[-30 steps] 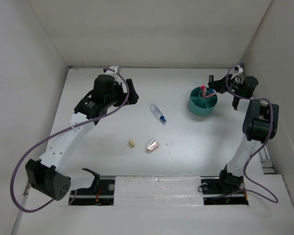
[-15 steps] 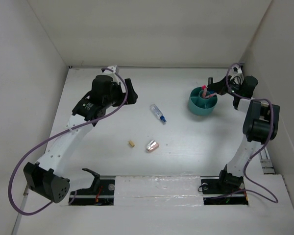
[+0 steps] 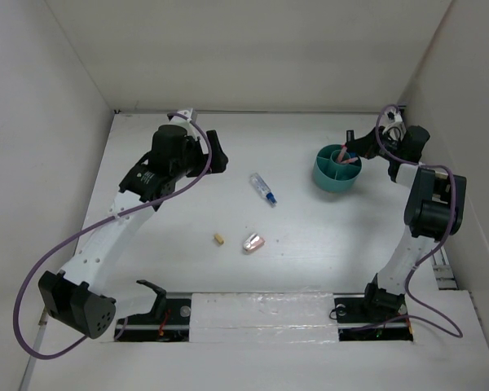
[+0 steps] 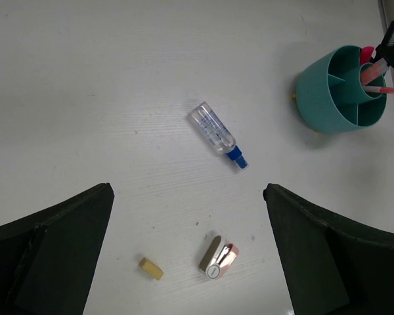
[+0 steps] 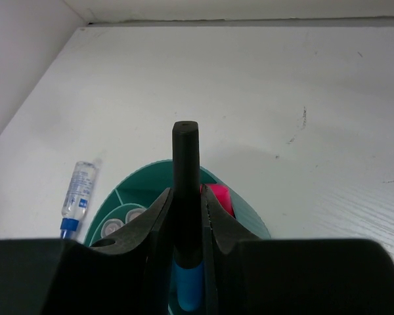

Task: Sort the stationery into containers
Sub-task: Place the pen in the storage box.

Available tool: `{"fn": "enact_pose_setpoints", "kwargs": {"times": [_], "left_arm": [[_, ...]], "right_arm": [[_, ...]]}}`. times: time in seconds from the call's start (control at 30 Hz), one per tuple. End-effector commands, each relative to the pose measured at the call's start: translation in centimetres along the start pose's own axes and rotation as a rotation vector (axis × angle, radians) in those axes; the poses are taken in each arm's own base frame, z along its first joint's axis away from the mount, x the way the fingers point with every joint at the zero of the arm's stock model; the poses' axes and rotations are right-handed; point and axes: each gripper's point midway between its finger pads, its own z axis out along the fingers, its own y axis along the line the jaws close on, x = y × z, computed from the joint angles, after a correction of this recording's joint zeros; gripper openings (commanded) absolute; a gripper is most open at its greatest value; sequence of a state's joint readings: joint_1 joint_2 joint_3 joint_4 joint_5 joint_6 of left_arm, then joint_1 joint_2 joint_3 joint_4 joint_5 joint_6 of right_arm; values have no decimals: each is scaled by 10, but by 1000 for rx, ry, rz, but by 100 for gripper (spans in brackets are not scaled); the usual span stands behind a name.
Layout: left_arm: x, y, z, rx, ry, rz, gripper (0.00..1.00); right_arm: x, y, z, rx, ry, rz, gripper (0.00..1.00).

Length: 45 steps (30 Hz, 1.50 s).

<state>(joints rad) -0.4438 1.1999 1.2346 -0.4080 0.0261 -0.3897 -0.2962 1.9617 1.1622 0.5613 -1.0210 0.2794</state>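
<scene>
Black marker (image 5: 186,164) over teal bowl (image 4: 318,98), tip hidden, in clenched right claw (image 5: 186,198); left claw (image 4: 187,189) released.

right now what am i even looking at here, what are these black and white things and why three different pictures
These are two robot arms bolted at the near edge of a white table. One picture looks down from above; the other two come from cameras on the wrists. The left gripper is open and empty. The right gripper is shut on a black marker with a blue end, over a teal bowl whose compartments hold pink pens. Loose on the table lie a clear tube with a blue cap, a tan block and a silver-pink oval piece.
</scene>
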Motion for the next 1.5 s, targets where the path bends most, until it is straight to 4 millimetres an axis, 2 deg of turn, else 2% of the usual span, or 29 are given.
{"fn": "enact_pose_setpoints", "kwargs": {"times": [0.0, 0.1, 0.17, 0.33, 0.4, 0.7, 0.93, 0.97, 1.03, 1.1, 1.13, 1.17, 1.27, 1.3, 1.33, 1.37, 1.4, 1.43, 1.47], "left_arm": [[-7, -2, -7, 12, -37, 15, 100], [-7, -2, -7, 12, -37, 15, 100], [-7, -1, -7, 12, -37, 24, 100], [-7, -1, -7, 12, -37, 24, 100], [-7, -3, -9, 24, -42, 24, 100], [-7, -3, -9, 24, -42, 24, 100], [-5, -2, -6, 20, -33, 24, 100], [-6, 0, -5, 11, -38, 24, 100], [-7, 1, -5, -1, -43, 24, 100], [-5, 3, -2, -13, -39, 15, 100], [-1, 5, 1, -21, -21, 16, 100], [-5, 4, -1, -17, -29, 15, 100], [-1, 12, 5, -65, -19, 7, 100], [-4, 17, 5, -94, -33, -3, 100], [-2, 21, 5, -114, -30, -2, 100], [-2, 25, 4, -139, -31, -12, 100], [-5, 28, 6, -160, -42, -26, 100], [-6, 37, 4, -212, -54, -24, 100], [-9, 40, 2, -232, -62, -37, 100]], "right_arm": [[-32, 10, -5, -9, -50, -106, 8], [-32, 10, -5, -9, -50, -106, 9], [-33, 10, -6, 1, -53, -106, 16], [-36, 10, -8, 30, -63, -114, 25], [-37, 8, -8, 40, -66, -114, 31], [-36, 10, -9, 41, -66, -123, 33], [-37, 11, -9, 36, -78, -119, 42], [-47, 13, -10, 41, -94, -127, 49], [-60, 21, -11, 34, -112, -133, 55], [-77, 25, -14, 61, -151, -134, 78], [-88, 27, -16, 75, -172, -153, 100], [-100, 33, -20, 96, -189, -150, 100], [-134, 31, -25, 208, -259, -143, 100], [-142, 37, -27, 240, -271, -125, 100], [-155, 31, -33, 309, -310, -113, 100], [-170, 43, -29, 332, -335, -121, 100], [-173, 50, -30, 380, -321, -105, 100], [-185, 45, -34, 498, -358, -100, 100], [-203, 74, -19, 505, -377, -133, 100]]}}
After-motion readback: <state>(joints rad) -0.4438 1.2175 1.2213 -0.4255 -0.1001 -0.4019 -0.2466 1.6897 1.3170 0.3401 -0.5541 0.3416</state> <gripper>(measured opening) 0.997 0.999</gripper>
